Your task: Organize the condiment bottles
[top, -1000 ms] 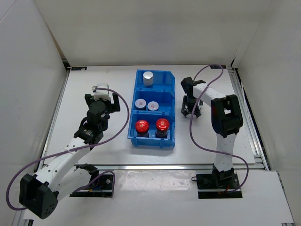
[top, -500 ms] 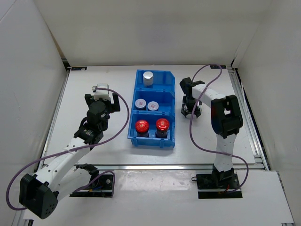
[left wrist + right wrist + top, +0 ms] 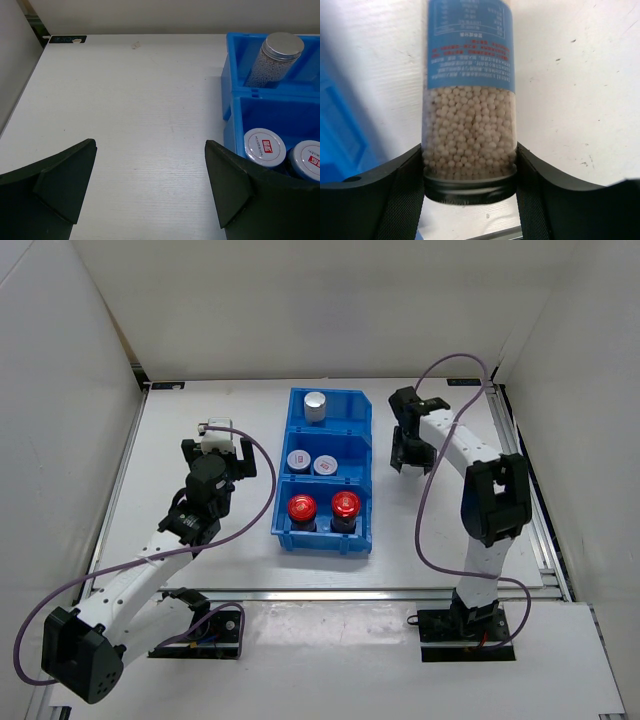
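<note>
White tabletop (image 3: 200, 410), white walls (image 3: 300, 310): right gripper (image 3: 470, 186) clamped on a tall bottle (image 3: 468, 100), left gripper (image 3: 150, 187) spread wide, holding nothing.
The right pads (image 3: 400, 195) pressed both sides of that bottle, pale beads under a blue label, just right of the blue bin (image 3: 365, 440) and outside it. In the bin stood a silver-capped bottle (image 3: 315, 405) in the far compartment, two silver-lidded jars (image 3: 299, 460) in the middle, two red-capped jars (image 3: 302, 508) nearest. The left gripper was over the table left of the bin.
</note>
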Tool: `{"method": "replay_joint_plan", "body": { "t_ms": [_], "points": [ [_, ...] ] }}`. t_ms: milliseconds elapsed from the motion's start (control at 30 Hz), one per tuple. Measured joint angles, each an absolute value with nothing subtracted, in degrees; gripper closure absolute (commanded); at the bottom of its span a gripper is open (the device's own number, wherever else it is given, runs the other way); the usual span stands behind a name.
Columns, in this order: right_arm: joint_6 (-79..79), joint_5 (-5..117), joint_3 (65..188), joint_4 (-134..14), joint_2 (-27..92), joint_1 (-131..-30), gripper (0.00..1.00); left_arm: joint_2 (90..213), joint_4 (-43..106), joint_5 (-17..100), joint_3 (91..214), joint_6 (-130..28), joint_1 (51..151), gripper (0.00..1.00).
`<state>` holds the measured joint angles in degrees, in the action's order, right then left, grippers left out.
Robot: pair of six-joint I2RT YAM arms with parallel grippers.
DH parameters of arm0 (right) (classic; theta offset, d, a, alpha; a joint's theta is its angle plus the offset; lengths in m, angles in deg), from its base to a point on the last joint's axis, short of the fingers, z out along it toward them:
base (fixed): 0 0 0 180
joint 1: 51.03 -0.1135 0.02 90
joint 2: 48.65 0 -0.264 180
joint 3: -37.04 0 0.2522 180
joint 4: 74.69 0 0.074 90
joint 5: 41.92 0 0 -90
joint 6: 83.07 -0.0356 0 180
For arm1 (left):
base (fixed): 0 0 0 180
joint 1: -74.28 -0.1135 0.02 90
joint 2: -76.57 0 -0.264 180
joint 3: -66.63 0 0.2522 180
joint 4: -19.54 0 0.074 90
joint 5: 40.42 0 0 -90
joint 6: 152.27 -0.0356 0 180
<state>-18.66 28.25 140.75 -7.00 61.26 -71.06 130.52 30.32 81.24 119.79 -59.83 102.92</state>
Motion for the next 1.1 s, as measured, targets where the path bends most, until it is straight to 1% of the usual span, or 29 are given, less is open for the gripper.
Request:
{"method": "replay_joint_plan", "body": {
  "t_ms": [267, 767, 800, 967, 1100],
  "points": [
    [-17.39, 28.10, 144.64, -5.01, 60.16, -71.11, 0.98, 130.52, 30.29, 81.15, 119.79, -59.83, 102.92, 0.00],
    [-15.51, 25.17, 151.72, -1.67, 60.58, -71.32, 0.98, 130.54, 30.32, 81.02, 120.34, -59.83, 102.92, 0.00],
    [-15.44, 25.08, 151.96, -1.49, 60.64, -71.30, 1.00, 130.54, 30.32, 81.02, 120.34, -59.83, 102.92, 0.00],
    [-15.07, 24.75, 153.78, -0.75, 61.65, -71.32, 1.00, 130.54, 30.32, 81.02, 120.34, -59.83, 102.92, 0.00],
    [-14.79, 25.17, 157.43, 0.04, 62.48, -71.30, 1.00, 130.54, 30.32, 81.02, 120.36, -59.83, 102.92, 0.00]
  ]
}}
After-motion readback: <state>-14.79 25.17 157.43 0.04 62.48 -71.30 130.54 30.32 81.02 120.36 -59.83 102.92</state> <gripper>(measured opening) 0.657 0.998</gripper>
